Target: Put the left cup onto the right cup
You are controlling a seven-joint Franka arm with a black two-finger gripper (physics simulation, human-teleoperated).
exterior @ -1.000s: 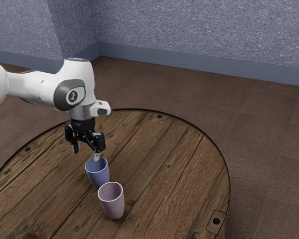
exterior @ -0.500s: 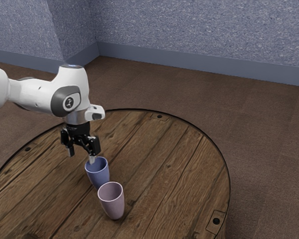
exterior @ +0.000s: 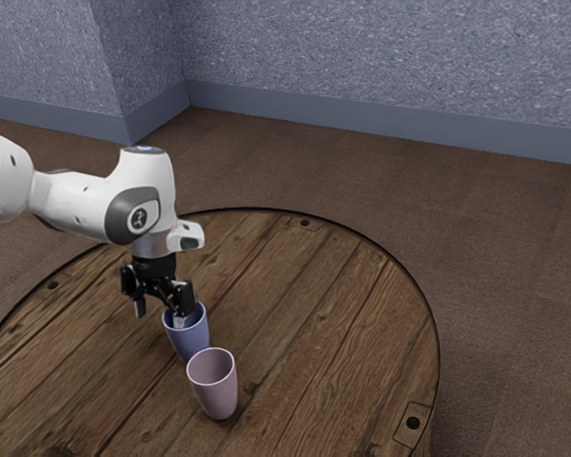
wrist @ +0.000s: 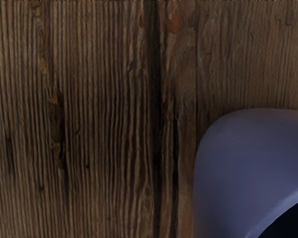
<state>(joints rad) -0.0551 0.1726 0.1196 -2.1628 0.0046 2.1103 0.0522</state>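
Observation:
A blue cup (exterior: 188,333) stands upright on the round wooden table (exterior: 343,305). A pink cup (exterior: 212,383) stands just in front of it, nearer the camera, close beside it. My black gripper (exterior: 162,310) hangs low at the blue cup's rim on the exterior view's left side. Its fingers are apart, one outside the cup wall and one over the cup's mouth, so the gripper is open. In the wrist view the blue cup (wrist: 248,171) appears large just under my hand, with table planks (wrist: 89,124) beside it.
The table's dark rim (exterior: 428,314) curves along the exterior view's right, with a metal bracket (exterior: 412,422) near the front edge. Beyond it lies brown floor (exterior: 495,248) and a grey wall (exterior: 381,57).
My hand has shifted slightly toward the exterior view's left and come down, from just above the blue cup to its rim. Both cups stay where they were.

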